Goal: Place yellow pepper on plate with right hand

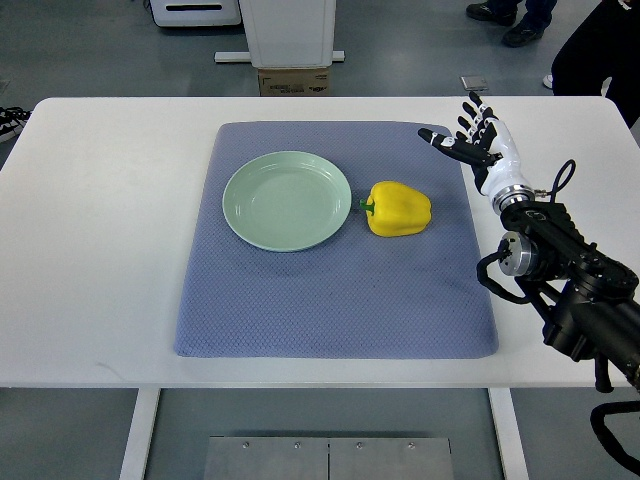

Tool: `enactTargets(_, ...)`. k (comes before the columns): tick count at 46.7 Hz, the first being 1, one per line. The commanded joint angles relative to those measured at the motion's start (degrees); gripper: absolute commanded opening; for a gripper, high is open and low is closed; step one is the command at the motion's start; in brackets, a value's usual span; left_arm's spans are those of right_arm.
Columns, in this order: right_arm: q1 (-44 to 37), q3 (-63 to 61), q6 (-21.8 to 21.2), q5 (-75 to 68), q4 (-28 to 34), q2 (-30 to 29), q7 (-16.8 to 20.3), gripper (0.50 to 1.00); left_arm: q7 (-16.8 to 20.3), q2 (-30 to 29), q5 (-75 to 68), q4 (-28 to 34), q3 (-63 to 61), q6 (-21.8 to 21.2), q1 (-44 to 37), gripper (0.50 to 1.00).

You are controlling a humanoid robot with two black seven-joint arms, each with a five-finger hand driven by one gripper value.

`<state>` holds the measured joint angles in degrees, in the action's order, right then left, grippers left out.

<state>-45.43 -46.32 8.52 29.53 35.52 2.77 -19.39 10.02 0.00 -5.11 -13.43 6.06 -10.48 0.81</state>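
Right hand (472, 138): upper right of frame, fingers spread, holding nothing, poised above the right edge of the blue-grey mat (330, 300). Yellow pepper (399, 209): lying on the mat at centre frame, green stem pointing left, just beside the plate. Pale green plate (287, 200): left of the pepper, on the mat. White table (100, 250): beneath all.

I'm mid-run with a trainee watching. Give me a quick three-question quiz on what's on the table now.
1. True or false: the yellow pepper already lies on the plate.
2. Which way does the pepper's green stem point: A) toward the plate, B) toward the right hand, C) toward the table's near edge?
3. Fill in: plate and pepper both rest on a blue-grey ____.

Key: 1 false, it lies beside the plate on the mat. 2 A. 3 mat.
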Motion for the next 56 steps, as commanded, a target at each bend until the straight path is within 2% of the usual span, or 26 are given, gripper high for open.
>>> enactTargets(1, -0.10, 0.01, 0.01, 0.00, 0.08, -0.05, -0.03, 0.998, 0.00, 0.00, 0.01, -0.02, 0.00, -0.07, -0.02, 1.000)
enactTargets(27, -1.59, 3.08, -0.26, 0.09, 1.30, 0.65, 0.06, 1.000, 0.00, 0.00, 0.01, -0.02, 0.00, -0.07, -0.02, 1.000)
enactTargets(50, -6.69, 21.97, -0.52, 3.86, 12.82, 12.87, -0.03, 0.995, 0.00, 0.00, 0.01, -0.02, 0.00, -0.07, -0.02, 1.000)
enactTargets(56, -8.18, 27.33, -0.70, 10.71, 14.58, 14.89, -2.57, 0.995, 0.00, 0.00, 0.01, -0.02, 0.00, -0.07, -0.02, 1.000)
